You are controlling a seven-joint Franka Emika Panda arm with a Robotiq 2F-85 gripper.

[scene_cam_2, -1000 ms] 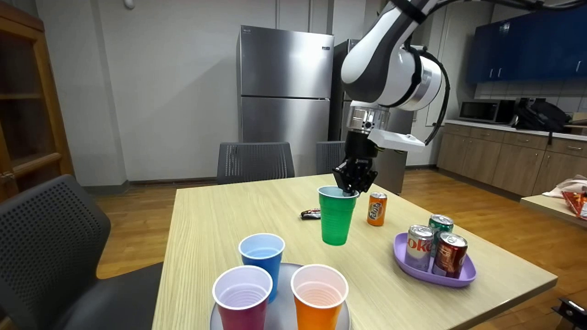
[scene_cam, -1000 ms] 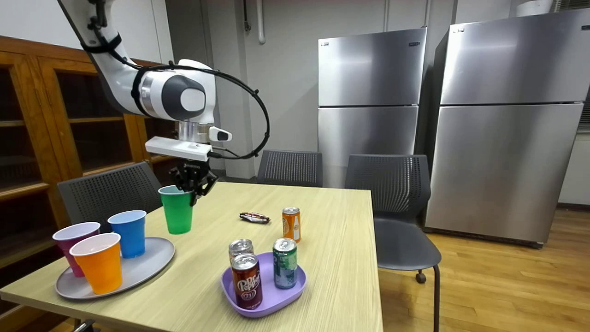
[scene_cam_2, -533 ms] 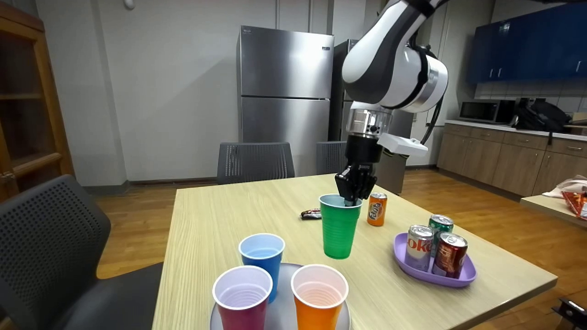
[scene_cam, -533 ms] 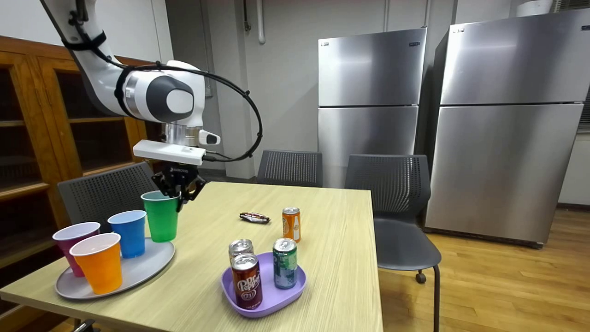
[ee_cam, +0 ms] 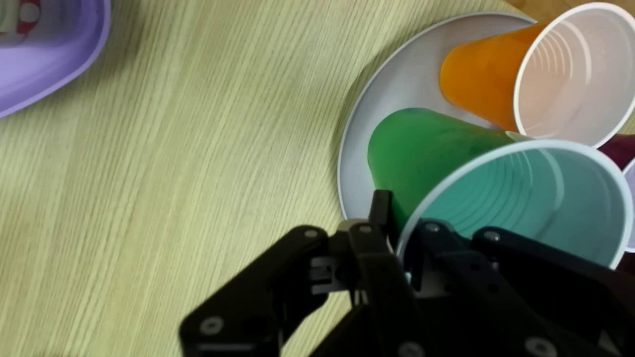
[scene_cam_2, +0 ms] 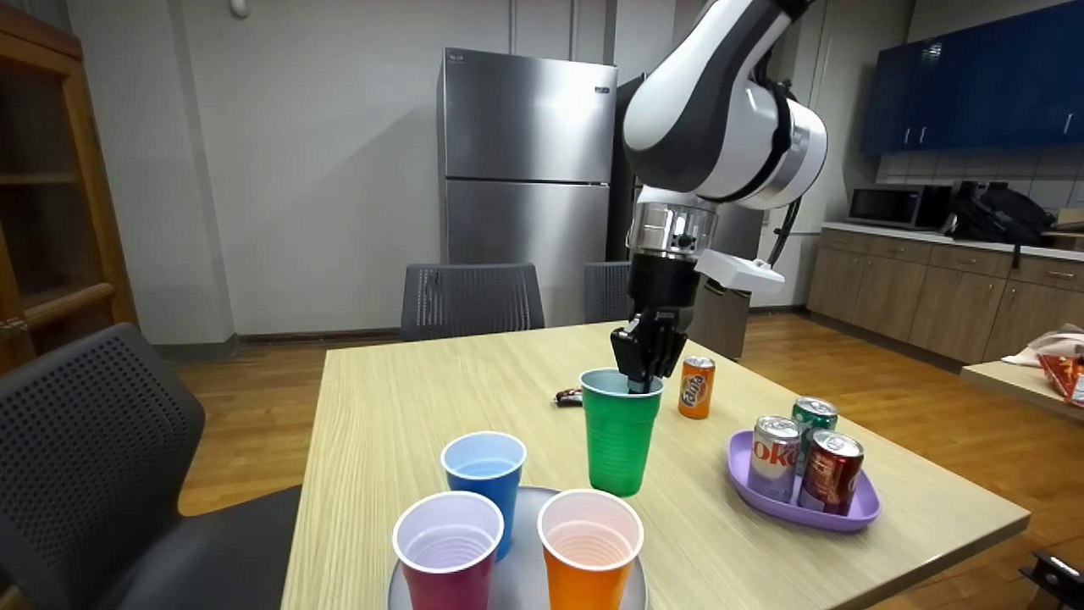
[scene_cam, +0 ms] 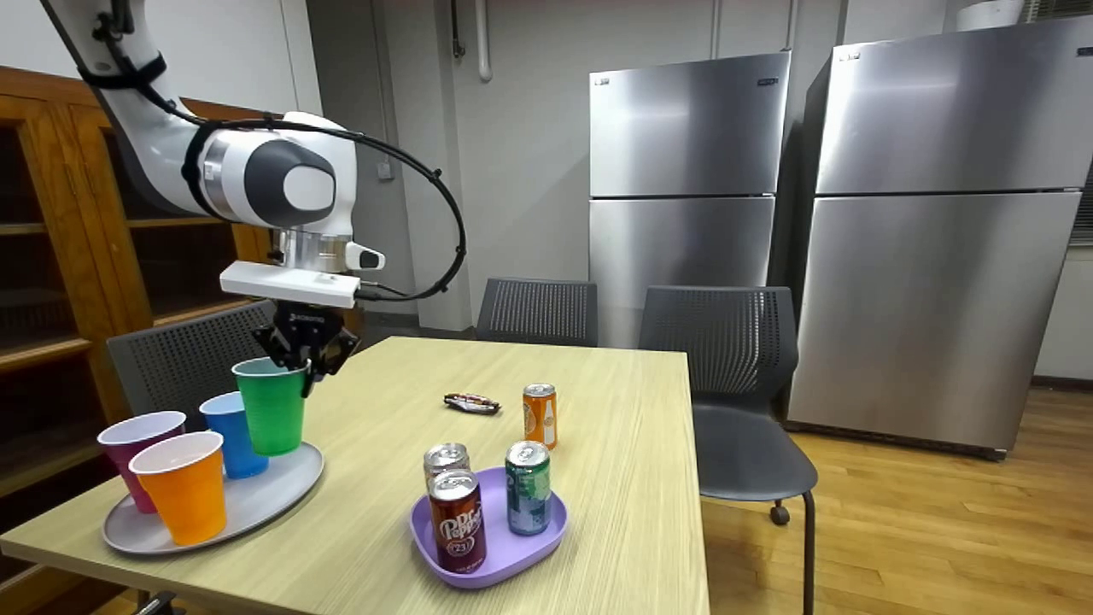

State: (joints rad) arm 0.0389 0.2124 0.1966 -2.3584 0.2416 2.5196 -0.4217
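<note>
Has the claw (ee_cam: 404, 223) clenched, grasping the green cup (scene_cam: 273, 410) by the wall at its rim, with one finger inside the mouth and one outside. Holds that cup roughly upright, mouth up, apparently raised clear of the bench (scene_cam: 615, 478), at the edge of the gray plate (scene_cam: 273, 500). In the wrist view, shows its base over the plate, close to the orange cup (scene_cam: 184, 491); in an exterior view, partly hides the blue cup (scene_cam: 227, 440) behind it. Has the blue cup, the orange cup and the maroon cup (scene_cam_2: 449, 551) standing grouped on the plate with mouths up. Well apart from the plate, has a purple tray (scene_cam: 504, 555) carrying a Dr Pepper can (scene_cam: 458, 525), a green can (scene_cam: 528, 491) and a silver can (scene_cam_2: 773, 457) with red lettering, all upright and near one another. Apart from the tray, includes an orange Fanta can (scene_cam_2: 696, 388) upright directly on the bench, with a small wrapped item (scene_cam: 471, 403) lying near it, too small to identify. Around the bench, shows dark chairs (scene_cam: 721, 350), and behind them two steel refrigerators (scene_cam: 939, 299).
</note>
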